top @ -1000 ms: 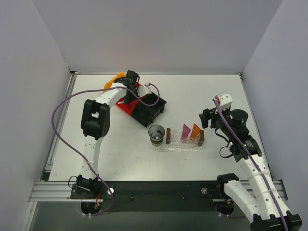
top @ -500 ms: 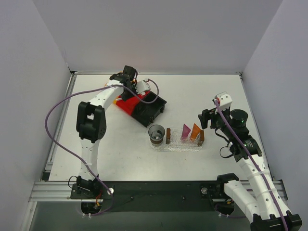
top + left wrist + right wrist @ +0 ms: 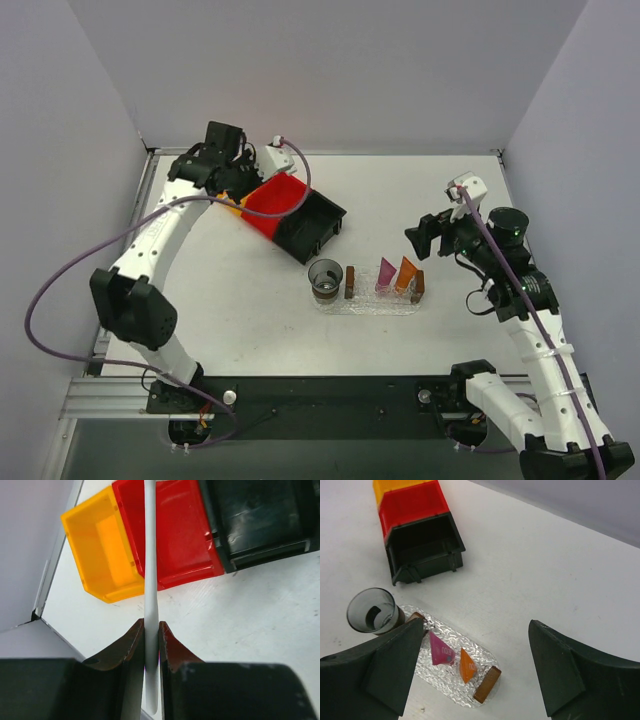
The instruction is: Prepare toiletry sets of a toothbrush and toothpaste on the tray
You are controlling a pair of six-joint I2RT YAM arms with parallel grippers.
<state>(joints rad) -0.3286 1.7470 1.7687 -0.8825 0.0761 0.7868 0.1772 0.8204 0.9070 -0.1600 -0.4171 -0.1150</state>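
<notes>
Over at the far left corner of the table, the left gripper [image 3: 151,626] is clamped tight on the toothbrush [image 3: 149,555]. It grips the thin white stick near one end, so most of its length pokes out ahead. The stick hangs above the seam where the orange bin [image 3: 100,550] meets the red bin [image 3: 175,530]. A black bin [image 3: 260,515] closes the row on the red one's other side.

The tray [image 3: 375,304] lies near the middle of the table, well apart from that gripper, nearer and to the right. Its clear rack with brown ends [image 3: 419,285] holds the magenta toothpaste [image 3: 386,272] and the orange toothpaste [image 3: 405,271] standing side by side. A dark cup [image 3: 325,276] sits at the tray's left end. The right gripper [image 3: 476,624] hovers to the right of the tray with its fingers spread wide and nothing between them.

As I see it, the job in hand is passing the brush to the right gripper. Held so near its end, the stick could swing in the grip, so I'd keep the squeeze firm and move smoothly. I'd get the tip well above the bin walls before bringing the two grippers together. I'd also stay well above the tray, so the long end doesn't sweep the tubes over or knock the cup. Only let go once the right gripper has a firm hold of the brush.
</notes>
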